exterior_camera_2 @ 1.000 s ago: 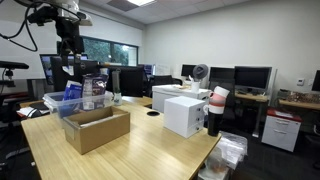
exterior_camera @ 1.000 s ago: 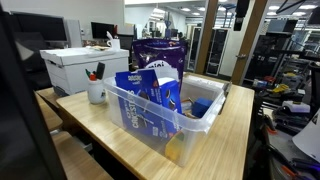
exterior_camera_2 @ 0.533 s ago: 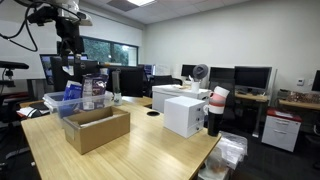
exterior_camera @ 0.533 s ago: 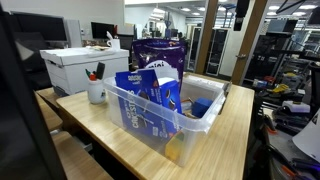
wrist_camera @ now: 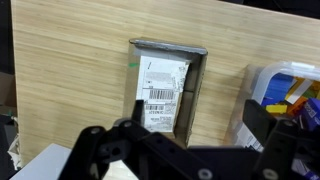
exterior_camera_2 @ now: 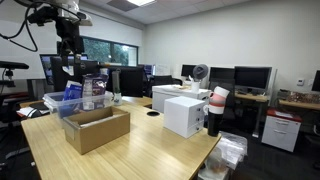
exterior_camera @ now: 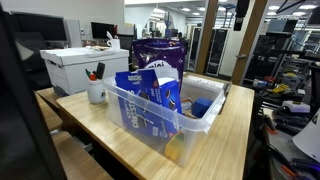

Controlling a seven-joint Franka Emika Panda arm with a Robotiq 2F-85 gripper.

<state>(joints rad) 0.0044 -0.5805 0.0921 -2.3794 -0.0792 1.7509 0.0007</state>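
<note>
**Open pincer high above the cardboard box**

In an exterior view we see a clear plastic bin on a pale wooden table. It holds blue snack packets, and a purple bag stands behind them. Beside the bin are a white mug with pens and a white lidded carton.

In an exterior view from across the room, we find the black pincer hanging from the arm, well above the table. The open brown cardboard box sits on the table below the pincer and a little toward the camera, well apart from it. The bin stands just behind the box, less directly beneath the pincer. The white carton is farther along the table.

In the wrist view we look straight down past the pincer. Its dark fingers stand wide apart with nothing between them, so we read it as released and empty. The box lies on the table just ahead of the finger gap, upright with its mouth facing up. A white barcode label shows inside it. The bin is at the right edge, near the box but apart from it.
</note>
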